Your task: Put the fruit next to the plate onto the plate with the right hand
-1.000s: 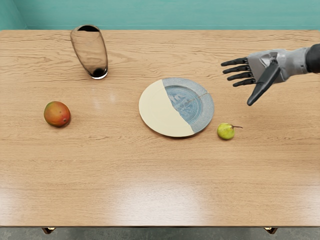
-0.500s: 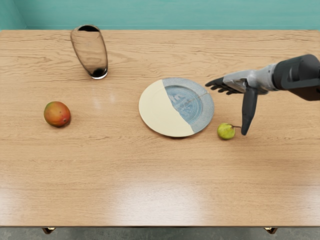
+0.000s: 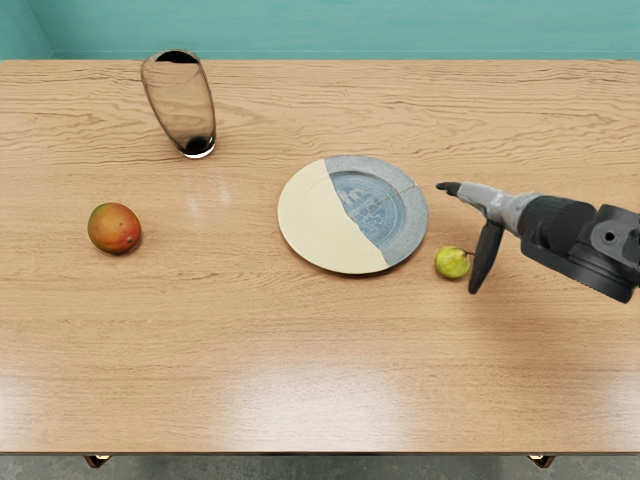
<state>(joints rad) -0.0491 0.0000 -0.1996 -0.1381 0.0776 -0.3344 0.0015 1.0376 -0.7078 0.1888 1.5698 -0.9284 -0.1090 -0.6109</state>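
By plate [image 3: 322, 226], R hand [image 3: 492, 212] spread beside green fruit [image 3: 451, 262].

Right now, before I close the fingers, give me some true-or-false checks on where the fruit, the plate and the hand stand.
1. The green fruit lies on the table just right of the plate. True.
2. The right hand grips the green fruit. False: its fingers are spread, the thumb hangs close beside the fruit, and nothing is held.
3. The mango lies on the plate. False: it sits on the table far to the left, well apart from the plate.
4. The glass vase stands behind the plate, off to its left. True.
5. The left arm reaches over the plate. False: it is not in view.
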